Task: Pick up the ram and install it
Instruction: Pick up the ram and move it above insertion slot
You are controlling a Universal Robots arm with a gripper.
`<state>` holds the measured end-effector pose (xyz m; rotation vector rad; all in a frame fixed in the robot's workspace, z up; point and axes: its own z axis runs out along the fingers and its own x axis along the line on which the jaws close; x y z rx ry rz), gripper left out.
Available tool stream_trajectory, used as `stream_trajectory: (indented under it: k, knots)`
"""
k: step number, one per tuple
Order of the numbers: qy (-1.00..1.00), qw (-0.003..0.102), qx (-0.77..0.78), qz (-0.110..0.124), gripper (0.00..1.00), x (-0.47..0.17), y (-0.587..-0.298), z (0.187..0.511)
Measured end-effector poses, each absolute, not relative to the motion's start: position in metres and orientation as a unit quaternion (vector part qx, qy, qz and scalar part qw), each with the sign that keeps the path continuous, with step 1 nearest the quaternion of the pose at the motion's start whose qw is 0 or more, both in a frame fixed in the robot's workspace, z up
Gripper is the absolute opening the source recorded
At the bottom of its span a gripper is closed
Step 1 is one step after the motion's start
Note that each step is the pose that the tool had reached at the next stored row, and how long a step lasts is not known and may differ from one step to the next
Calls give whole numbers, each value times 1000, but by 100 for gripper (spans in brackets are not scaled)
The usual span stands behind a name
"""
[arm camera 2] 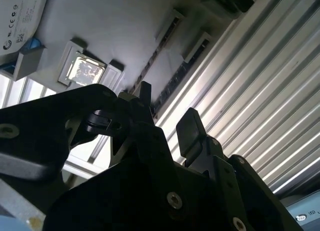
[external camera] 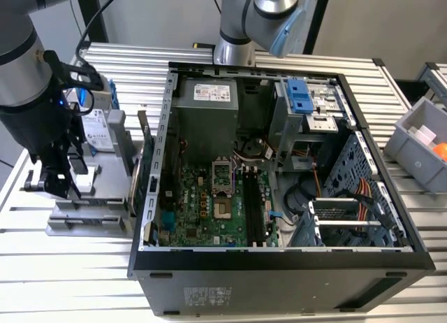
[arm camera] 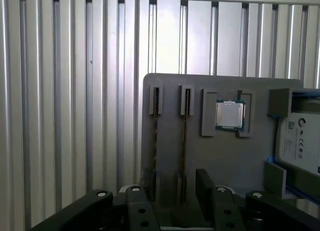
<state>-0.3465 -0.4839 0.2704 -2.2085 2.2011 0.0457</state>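
Aluminium table [external camera: 70, 267] | jaws open, empty, above ram [arm camera: 186, 136] in holder [arm camera: 225, 161] | white-labelled drive [arm camera: 300, 141] beside

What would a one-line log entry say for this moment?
stage: pick-up | gripper: open, holding nothing | nearest: ram, on edge in grey holder
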Motion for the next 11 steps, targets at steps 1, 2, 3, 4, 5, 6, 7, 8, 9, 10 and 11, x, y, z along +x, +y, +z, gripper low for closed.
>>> stream_trajectory:
  k: [1, 2, 3, 4, 5, 6, 7, 8, 9, 10, 11]
  knots:
    - [706, 12, -708, 15, 100, -346, -484, 269]
    - [706, 12, -708, 15, 100, -347, -484, 268]
    - [706, 12, -708, 15, 100, -346, -484, 268]
    - [706, 12, -708, 15, 100, -346, -484, 267]
    - [706, 11, -708, 15, 100, -346, -484, 265]
    - [706, 11, -708, 15, 100, -346, -484, 264]
    - [706, 11, -708, 15, 100, -346, -484, 263]
    - [706, 11, -708, 15, 100, -347, -484, 262]
    - [706, 11, -708, 15, 100, -347, -484, 261]
    - [706, 11, -708, 15, 100, -346, -484, 260]
    - [706, 11, -708, 16, 100, -346, -485, 259]
